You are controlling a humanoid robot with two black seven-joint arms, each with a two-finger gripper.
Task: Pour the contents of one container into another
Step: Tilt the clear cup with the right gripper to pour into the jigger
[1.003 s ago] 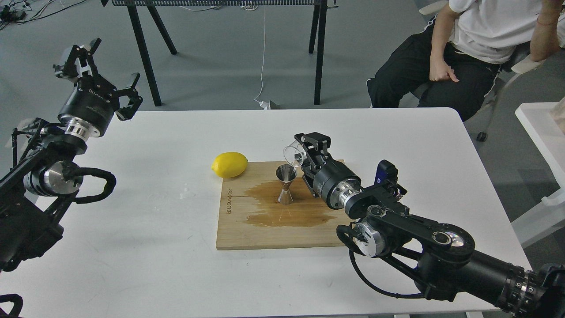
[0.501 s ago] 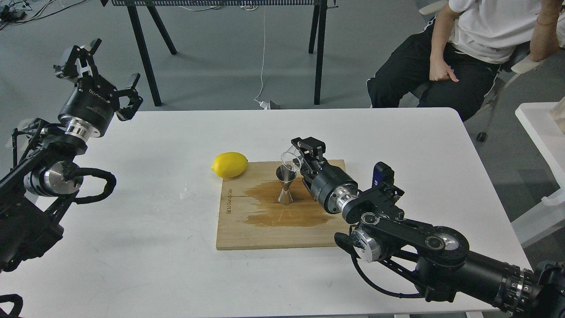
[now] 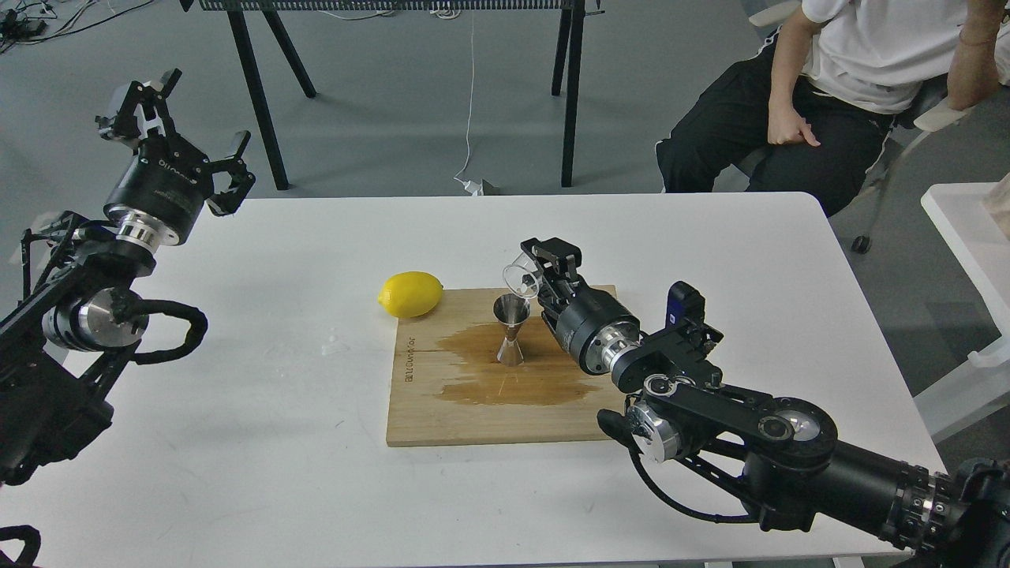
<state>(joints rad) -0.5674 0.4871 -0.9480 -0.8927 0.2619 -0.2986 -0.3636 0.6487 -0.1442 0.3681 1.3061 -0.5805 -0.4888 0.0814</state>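
- Head view: right gripper (image 3: 539, 268) is pinching the cup (image 3: 522, 279), tipping it left, mouth just above the jigger (image 3: 511, 330), which is standing upright on the board (image 3: 426, 410) in a brown wet patch.
- Pour step underway, I'd judge; whether liquid is flowing, can't tell. Next: keeping the lip over the jigger's mouth, then righting the cup.
- Left gripper (image 3: 170, 118) is idling well apart, fingers spread, empty.
- Count: one cup, one jigger, one lemon (image 3: 409, 293), one board.

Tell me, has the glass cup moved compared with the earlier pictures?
Yes. The glass cup in the right gripper dipped toward the jigger and has now lifted slightly; the jigger stayed put.
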